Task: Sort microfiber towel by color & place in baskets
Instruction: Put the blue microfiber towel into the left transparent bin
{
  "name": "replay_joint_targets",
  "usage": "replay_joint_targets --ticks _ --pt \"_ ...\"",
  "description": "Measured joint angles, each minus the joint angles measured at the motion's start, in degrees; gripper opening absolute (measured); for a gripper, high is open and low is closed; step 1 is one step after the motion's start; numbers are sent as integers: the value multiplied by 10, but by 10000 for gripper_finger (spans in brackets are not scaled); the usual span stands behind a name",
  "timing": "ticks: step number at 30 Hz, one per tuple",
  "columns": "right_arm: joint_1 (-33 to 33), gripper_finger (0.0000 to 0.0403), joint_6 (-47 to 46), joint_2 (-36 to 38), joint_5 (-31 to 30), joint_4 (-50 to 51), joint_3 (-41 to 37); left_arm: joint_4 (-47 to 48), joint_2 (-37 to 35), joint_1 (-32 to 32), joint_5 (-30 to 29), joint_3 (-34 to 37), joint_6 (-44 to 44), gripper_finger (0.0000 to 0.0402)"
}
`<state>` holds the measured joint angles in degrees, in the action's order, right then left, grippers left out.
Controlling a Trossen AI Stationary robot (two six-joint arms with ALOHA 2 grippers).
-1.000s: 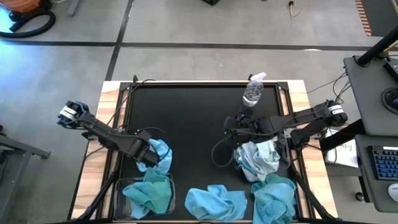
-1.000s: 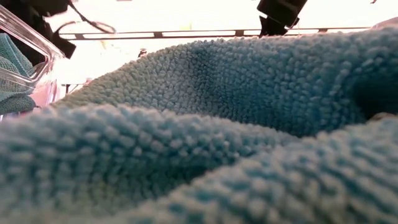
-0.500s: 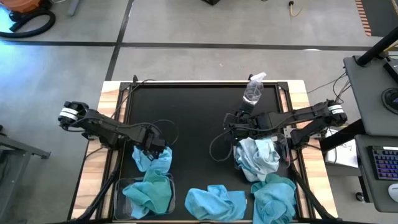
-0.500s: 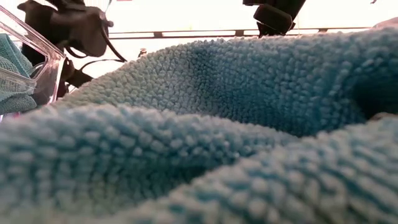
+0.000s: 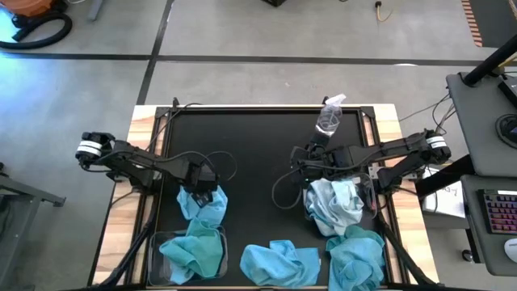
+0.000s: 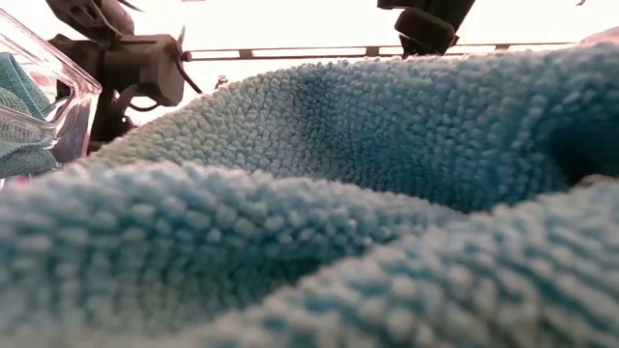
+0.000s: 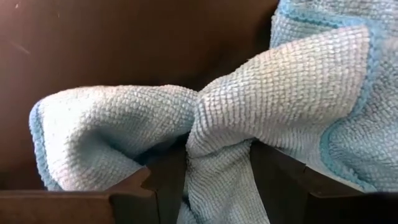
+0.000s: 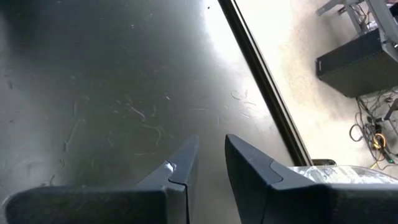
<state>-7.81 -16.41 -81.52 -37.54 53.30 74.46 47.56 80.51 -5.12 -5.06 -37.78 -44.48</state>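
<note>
The left gripper (image 5: 202, 184) stood wide around a pale blue microfiber towel (image 7: 249, 118) fold; the right gripper (image 8: 210, 163), narrow, held nothing over bare black tabletop (image 5: 250, 153).

spray bottle (image 5: 329, 120) — black mat (image 5: 250, 153), keyboard (image 5: 499, 217)

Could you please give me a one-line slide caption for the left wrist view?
Left pincer open astride a bunched fold of a pale blue microfiber towel lying on the dark table.

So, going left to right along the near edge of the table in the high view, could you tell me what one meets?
Clear basket holding a turquoise towel → loose turquoise towel → turquoise towel at the right corner.
</note>
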Motion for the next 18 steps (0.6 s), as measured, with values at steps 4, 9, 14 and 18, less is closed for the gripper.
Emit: replay_joint_targets --ticks 4,9,14,18 --pt "0 73 2 0 0 0 0 -1 0 0 -2 -2 9 133" --pt "0 73 7 0 0 0 0 0 0 0 -4 -13 9 50" --pt "0 73 7 0 0 0 0 2 0 0 -4 -34 10 10" --pt "0 73 14 0 0 0 0 6 1 0 -4 -63 32 3"
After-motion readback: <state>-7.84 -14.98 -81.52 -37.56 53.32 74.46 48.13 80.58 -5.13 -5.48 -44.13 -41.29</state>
